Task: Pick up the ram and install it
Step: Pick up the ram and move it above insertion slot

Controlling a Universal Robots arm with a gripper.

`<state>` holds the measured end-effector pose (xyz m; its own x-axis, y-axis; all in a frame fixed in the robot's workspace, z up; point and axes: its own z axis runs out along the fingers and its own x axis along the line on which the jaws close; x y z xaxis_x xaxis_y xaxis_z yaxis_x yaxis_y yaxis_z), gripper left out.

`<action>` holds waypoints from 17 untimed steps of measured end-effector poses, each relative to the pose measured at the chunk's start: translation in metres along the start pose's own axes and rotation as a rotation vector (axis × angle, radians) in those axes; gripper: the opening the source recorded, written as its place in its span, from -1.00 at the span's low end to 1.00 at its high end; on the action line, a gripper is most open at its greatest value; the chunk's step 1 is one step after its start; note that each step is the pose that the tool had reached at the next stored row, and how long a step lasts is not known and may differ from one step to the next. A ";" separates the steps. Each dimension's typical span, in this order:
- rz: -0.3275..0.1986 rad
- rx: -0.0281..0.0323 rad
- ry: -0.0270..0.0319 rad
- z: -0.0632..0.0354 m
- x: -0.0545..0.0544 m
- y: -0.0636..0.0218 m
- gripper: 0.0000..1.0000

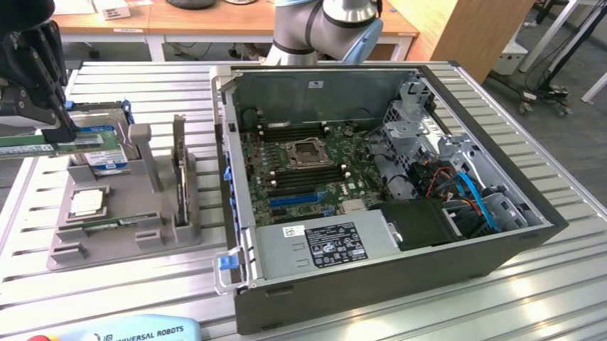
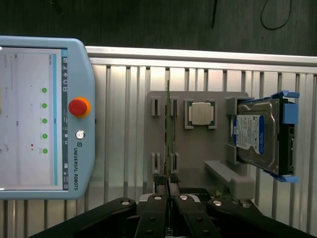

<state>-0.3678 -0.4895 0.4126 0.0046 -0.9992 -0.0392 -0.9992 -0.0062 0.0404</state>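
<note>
Fingers (image 2: 154, 208) of the gripper (image 1: 60, 135) clamp the ram (image 1: 28, 148), held above the grey tray (image 1: 124, 238) at the scene's left. Installing cleanly would need it level and square over the memory slots (image 1: 284, 132) in the open computer case (image 1: 379, 273), right.

Exterior view: elevated, oblique, over computer case (image 1: 399, 280). Wrist view: straight down. Both share parts tray (image 1: 114, 245) (image 2: 198, 148).

Bright, even overhead light is washing the ribbed table (image 1: 531, 284), leaving a soft sheen on its slats and only faint shadows. The computer case (image 1: 323, 92) is sitting dimmer inside, the pendant screen (image 2: 29, 119) is glowing washed-out, and the black gripper (image 2: 168, 186) is lying in shade.
</note>
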 end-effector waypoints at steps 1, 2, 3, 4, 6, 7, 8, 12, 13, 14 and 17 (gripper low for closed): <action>0.000 0.0001 -0.0001 0.0000 0.000 -0.0010 -0.76; 0.000 0.0000 -0.0001 -0.0001 0.000 -0.0022 -0.76; 0.000 0.0002 -0.0002 0.0000 0.000 -0.0034 -0.76; 0.000 0.0001 -0.0001 -0.0001 0.000 -0.0047 -0.76; 0.000 0.0001 -0.0001 -0.0003 0.000 -0.0074 -0.76; 0.000 0.0001 -0.0001 -0.0003 0.000 -0.0087 -0.76; 0.000 0.0001 -0.0001 -0.0003 0.000 -0.0102 -0.76; 0.000 0.0002 -0.0001 -0.0006 0.000 -0.0170 -0.76; 0.000 0.0001 -0.0002 -0.0007 0.000 -0.0187 -0.76; 0.000 0.0001 -0.0001 -0.0007 0.000 -0.0206 -0.76; 0.000 0.0001 -0.0001 -0.0010 0.000 -0.0266 -0.76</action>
<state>-0.3412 -0.4895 0.4125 0.0044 -0.9992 -0.0394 -0.9992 -0.0060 0.0404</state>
